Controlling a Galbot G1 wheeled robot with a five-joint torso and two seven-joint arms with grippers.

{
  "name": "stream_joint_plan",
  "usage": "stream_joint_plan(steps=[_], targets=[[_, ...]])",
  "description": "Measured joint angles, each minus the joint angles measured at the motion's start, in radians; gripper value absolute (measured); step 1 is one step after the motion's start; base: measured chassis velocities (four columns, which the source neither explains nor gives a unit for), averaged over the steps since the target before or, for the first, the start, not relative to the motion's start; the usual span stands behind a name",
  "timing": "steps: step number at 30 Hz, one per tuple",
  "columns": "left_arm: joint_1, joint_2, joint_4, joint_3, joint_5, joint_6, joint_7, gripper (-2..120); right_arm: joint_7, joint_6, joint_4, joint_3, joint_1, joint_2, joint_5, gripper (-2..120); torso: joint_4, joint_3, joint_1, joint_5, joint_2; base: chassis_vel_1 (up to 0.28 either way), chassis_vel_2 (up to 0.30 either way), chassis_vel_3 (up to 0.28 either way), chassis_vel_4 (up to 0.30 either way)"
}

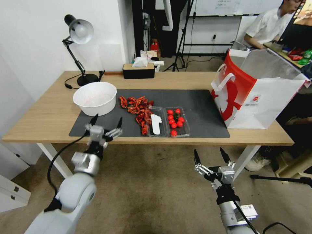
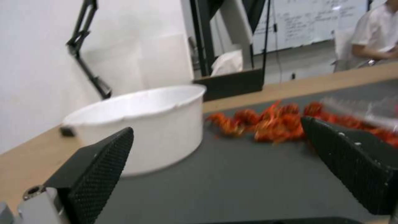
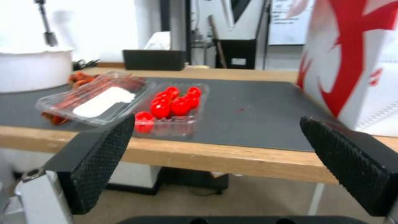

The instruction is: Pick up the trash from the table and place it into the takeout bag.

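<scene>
No word, brand or number can be read anywhere. The large red-and-white paper carrier bag (image 1: 256, 94), standing at the right end of the long light-wood desk (image 1: 48, 113), carries a small round red logo (image 1: 256, 97) on its white side with tiny print beneath it, too small to make out, and a small square code mark near its lower corner. A red figure is printed on the bag's white end panel. The whiteboard (image 1: 234, 6) on the far wall has faint handwriting that cannot be deciphered. A white tag with a square code (image 1: 249, 210) sits on the right arm, unreadable.
</scene>
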Motion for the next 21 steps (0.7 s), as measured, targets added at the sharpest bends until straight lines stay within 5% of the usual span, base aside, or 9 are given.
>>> stream_joint_plan(steps=[10,21], targets=[[0.143,-0.075,0.016,-0.044,0.096,-0.139,-0.021,100,-0.12,-0.037,-0.001,0.052,-0.007,-0.064,0.066,100,0.0,0.0,0.0,0.0003,0.0,0.0,0.0,0.0,0.0],[0.201,-0.13,0.032,-0.049,0.112,-0.199,-0.009,100,-0.101,-0.008,-0.017,0.044,0.038,-0.06,0.147,100,0.0001,0.0,0.0,0.0,0.0,0.0,0.0,0.0,0.0]])
